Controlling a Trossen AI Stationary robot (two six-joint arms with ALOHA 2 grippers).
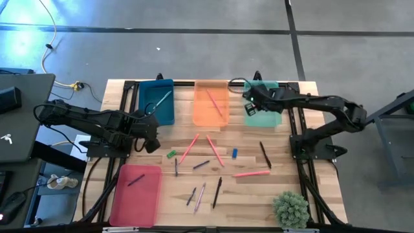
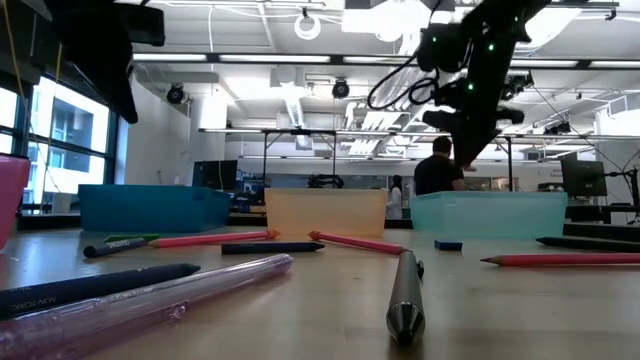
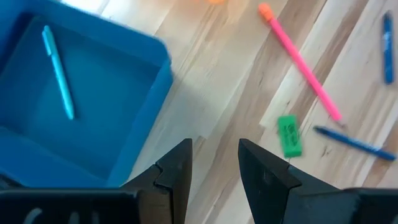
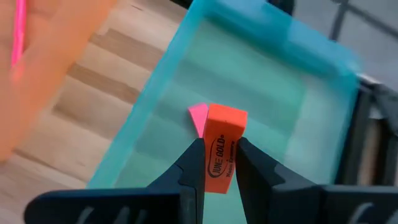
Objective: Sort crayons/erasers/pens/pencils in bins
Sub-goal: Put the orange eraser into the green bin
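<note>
My right gripper (image 4: 219,163) hangs over the light mint-green bin (image 1: 264,111) at the table's far right, shut on an orange-red eraser (image 4: 221,142). A pink eraser (image 4: 197,116) lies on that bin's floor below it. My left gripper (image 3: 214,167) stands open with nothing between its fingers, above bare wood by the near edge of the dark teal-blue bin (image 1: 157,101), which holds a light-blue pen (image 3: 58,72). A green eraser (image 3: 289,135) and a blue eraser (image 1: 234,153) lie on the table. The orange bin (image 1: 211,103) holds a pink stick. The pink-red bin (image 1: 136,194) stands near left. My right gripper pinches the orange-red eraser between its two fingers, on the two long sides near its back end (image 4: 217,174). The fingers slant down from the table's right. The eraser's free end sticks out past the fingertips, lifted clear above the mint-green bin's floor.
Pink sticks (image 1: 189,149), dark pens (image 1: 265,155) and pencils lie scattered over the middle and near part of the table. A small green plant (image 1: 290,208) stands at the near right corner. A laptop (image 1: 19,116) sits off the table's left side.
</note>
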